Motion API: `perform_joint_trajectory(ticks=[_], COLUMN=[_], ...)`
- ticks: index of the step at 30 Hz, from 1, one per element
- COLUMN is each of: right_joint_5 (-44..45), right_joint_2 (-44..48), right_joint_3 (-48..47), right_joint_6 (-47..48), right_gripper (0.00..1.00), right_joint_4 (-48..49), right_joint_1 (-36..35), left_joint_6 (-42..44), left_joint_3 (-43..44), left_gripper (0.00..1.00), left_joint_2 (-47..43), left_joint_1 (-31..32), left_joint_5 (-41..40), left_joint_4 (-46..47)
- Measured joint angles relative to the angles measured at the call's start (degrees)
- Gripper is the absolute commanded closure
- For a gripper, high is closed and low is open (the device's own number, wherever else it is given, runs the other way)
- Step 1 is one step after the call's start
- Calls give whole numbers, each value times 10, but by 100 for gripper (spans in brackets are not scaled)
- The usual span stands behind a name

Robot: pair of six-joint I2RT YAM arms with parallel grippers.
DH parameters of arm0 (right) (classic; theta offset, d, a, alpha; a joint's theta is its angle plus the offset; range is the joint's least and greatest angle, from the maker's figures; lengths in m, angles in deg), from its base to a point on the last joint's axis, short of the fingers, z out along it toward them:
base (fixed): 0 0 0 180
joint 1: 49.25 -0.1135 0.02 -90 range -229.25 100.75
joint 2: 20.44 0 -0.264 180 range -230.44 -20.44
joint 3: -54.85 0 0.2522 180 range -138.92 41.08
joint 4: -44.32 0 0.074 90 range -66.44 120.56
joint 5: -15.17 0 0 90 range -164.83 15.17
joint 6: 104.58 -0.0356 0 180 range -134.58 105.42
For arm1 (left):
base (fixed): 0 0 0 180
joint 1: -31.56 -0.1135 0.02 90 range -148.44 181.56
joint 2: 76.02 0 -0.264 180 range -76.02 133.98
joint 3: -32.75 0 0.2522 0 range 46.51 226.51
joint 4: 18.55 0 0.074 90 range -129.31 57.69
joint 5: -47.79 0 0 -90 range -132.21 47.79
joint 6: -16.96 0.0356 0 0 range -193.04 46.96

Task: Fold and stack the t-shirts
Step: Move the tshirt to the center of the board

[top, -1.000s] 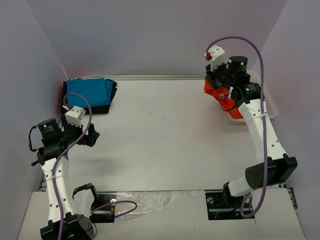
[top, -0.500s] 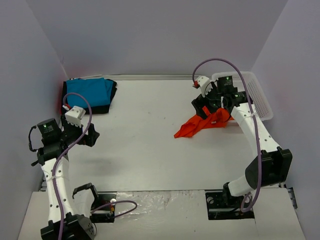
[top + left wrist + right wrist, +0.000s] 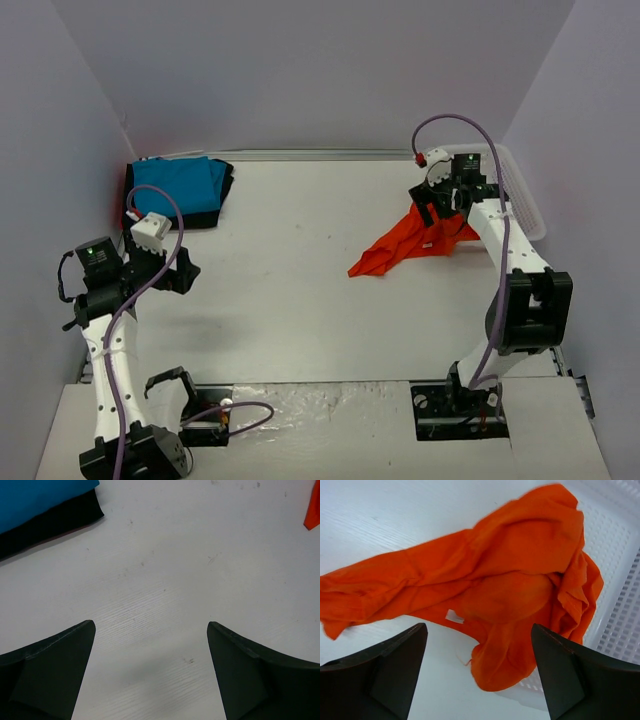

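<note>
The orange-red t-shirt [image 3: 405, 245] lies crumpled on the table's right side, one end draped over the rim of the white basket [image 3: 515, 195]. My right gripper [image 3: 437, 203] hovers open just above it; in the right wrist view the shirt [image 3: 510, 580] spreads below the open right gripper [image 3: 479, 627], not held. The turquoise-blue folded t-shirt [image 3: 178, 184] rests on a black folded one [image 3: 224, 190] at the back left. My left gripper [image 3: 178, 270] stands open over bare table, near that stack; the left wrist view catches the blue shirt [image 3: 40, 497] and the black shirt [image 3: 60, 522] beyond the open left gripper [image 3: 150, 627].
The white mesh basket [image 3: 620, 605] sits against the right wall, behind the orange shirt. Grey walls close in the white table [image 3: 300, 290] at the left, back and right. A tip of the orange shirt [image 3: 313, 510] shows at the left wrist view's right edge.
My right gripper carried the orange shirt from above the basket down onto the table, opened and let it go, then drew back a little. The left arm has not moved.
</note>
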Motion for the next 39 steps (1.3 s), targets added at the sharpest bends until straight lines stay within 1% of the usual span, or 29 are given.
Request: perform_joint_trajectory(ticks=[7,10,11,13,14,19,20,21,24,25,30,39], right_joint_5=[32,37,37,33,32,30,30,30,31,30,29,15], right_joint_2=[-142,-177,-183,-189,-191,-191,-191,-191,-191,-191,-190,-182], right_joint_3=[-53,-65,-67,-69,-69,-69,-69,-69,-69,-69,-69,-72], right_joint_6=[-22,-29,-30,-33,-35,-42,-42,-41,-42,-42,-43,-46], right_gripper=[24,38,52,65,74,74,69,62,56,49,48,53], right_joint_4=[27,29,30,30,30,34,34,34,37,38,40,42], right_joint_1=[56,70,71,72,74,75,75,76,80,82,87,93], left_joint_6=[0,0,0,0,0,1,1,1,1,1,1,1], left_joint_3=[0,0,0,0,0,0,0,0,0,0,0,0], left_gripper=[6,6,6,5,6,6,6,6,6,6,6,6], left_joint_2=[0,0,0,0,0,5,7,7,8,8,8,8], left_joint_1=[0,0,0,0,0,0,0,0,0,0,0,0], left_joint_5=[2,2,2,2,2,2,2,2,2,2,2,2], left_joint_4=[-2,-3,-3,-3,-3,-4,-4,-5,-5,-5,-6,-7])
